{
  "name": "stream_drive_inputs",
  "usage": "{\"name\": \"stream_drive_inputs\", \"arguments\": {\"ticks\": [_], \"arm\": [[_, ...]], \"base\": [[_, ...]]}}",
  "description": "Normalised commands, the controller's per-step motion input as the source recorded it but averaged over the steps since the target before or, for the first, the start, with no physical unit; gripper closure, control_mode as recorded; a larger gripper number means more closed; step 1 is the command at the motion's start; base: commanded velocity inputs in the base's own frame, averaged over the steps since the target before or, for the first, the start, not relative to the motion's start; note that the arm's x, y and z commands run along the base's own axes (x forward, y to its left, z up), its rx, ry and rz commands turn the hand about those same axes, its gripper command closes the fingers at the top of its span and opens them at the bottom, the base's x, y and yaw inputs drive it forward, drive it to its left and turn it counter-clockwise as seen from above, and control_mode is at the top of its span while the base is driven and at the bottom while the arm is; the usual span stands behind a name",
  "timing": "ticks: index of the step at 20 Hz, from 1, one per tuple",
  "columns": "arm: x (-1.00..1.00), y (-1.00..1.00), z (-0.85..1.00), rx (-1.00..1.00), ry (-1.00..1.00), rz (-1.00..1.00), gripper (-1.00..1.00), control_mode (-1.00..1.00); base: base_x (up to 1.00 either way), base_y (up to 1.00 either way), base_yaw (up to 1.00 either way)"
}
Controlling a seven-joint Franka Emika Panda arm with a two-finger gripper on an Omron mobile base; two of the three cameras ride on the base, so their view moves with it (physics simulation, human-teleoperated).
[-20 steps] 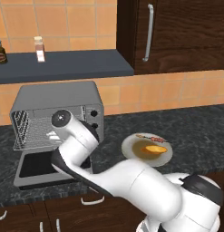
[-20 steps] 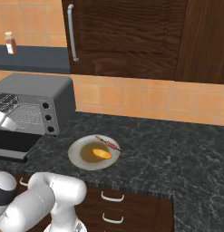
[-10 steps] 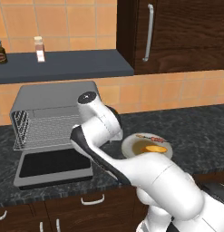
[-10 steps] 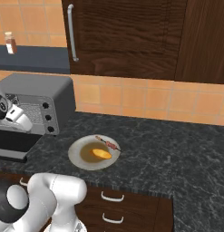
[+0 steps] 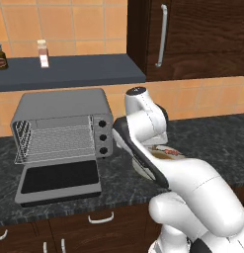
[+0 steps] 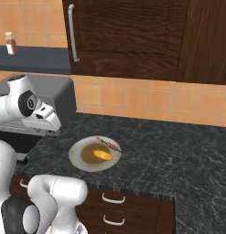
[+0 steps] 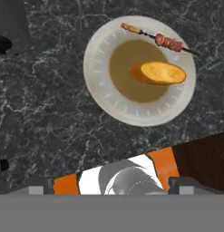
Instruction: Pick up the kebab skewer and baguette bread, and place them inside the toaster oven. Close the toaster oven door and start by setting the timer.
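Resting on a round pale plate (image 7: 100, 86) with a brown centre: the baguette bread (image 7: 157, 73), a stubby oval loaf with golden-orange crust, and the kebab skewer (image 7: 159, 40), a thin stick with reddish-brown chunks, lying across the plate's rim just beyond the loaf.

Position relative to fingers: in the hand view the plate sits in the upper half of the picture, well apart from the bottom edge where the fingers would rise; their tips cannot be made out there. Fingers spread fully wide, holding nothing. In the right base view the hand (image 6: 45, 116) hangs above the counter, between the toaster oven and the plate.

Toaster oven (image 5: 64, 106): boxy grey metal, wire rack inside, three dark round knobs down its right-hand panel. Toaster oven door (image 5: 59, 180): lowered flat onto the counter, dark glass window facing up.

Counter (image 6: 178, 160): dark speckled stone with pale veining; a broad bare stretch to the right of the plate, a narrower strip between plate and oven. Front edge runs just before the plate, with brown drawers (image 6: 119, 210) below.

Above: dark wood cabinets (image 6: 128, 36) with a vertical bar handle, orange tiled wall, and a dark shelf (image 5: 69, 71) carrying two small bottles.
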Motion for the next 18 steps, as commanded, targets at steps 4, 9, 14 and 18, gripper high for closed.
{"name": "stream_drive_inputs", "arguments": {"ticks": [4,9,14,18], "arm": [[0.21,-1.00,-0.03,0.00,0.04,0.34,-1.00,-1.00],[0.28,-0.85,-0.12,0.01,0.13,0.45,-1.00,-1.00],[0.40,-0.60,-0.09,0.00,0.21,0.44,-1.00,-1.00],[0.42,-0.53,-0.24,0.04,0.21,0.38,-1.00,-1.00]], "base": [[0.00,0.00,0.00],[0.00,0.00,0.00],[0.00,0.00,0.00],[0.00,0.00,0.00]]}}
